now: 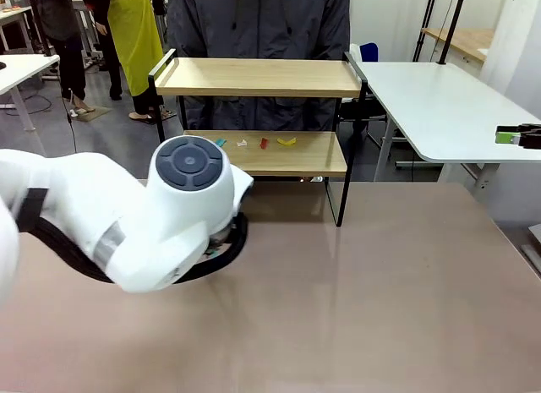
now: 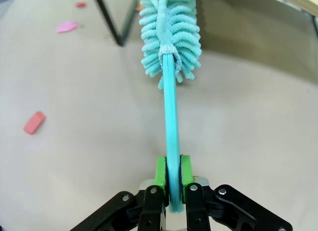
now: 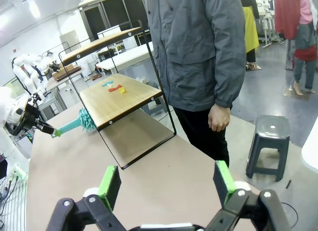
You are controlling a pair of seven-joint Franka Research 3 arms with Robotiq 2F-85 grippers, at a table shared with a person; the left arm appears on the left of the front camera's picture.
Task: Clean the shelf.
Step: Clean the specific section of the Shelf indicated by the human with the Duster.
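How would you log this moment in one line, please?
left gripper: shut on teal fluffy duster | right gripper: open, empty | two-tier wooden black-framed shelf: small coloured scraps on lower board

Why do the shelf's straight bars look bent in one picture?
Right wrist view: the wide-angle lens bows the black-framed two-tier wooden shelf. Front view: its bars run straight, with soft glare on the beige table. Left wrist view: the fluffy turquoise duster is sharp.

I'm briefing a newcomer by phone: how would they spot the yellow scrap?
Find the two-tier wooden shelf at the table's far edge. On its lower board lies a row of small scraps. The yellow scrap is rightmost, next to the red scrap.
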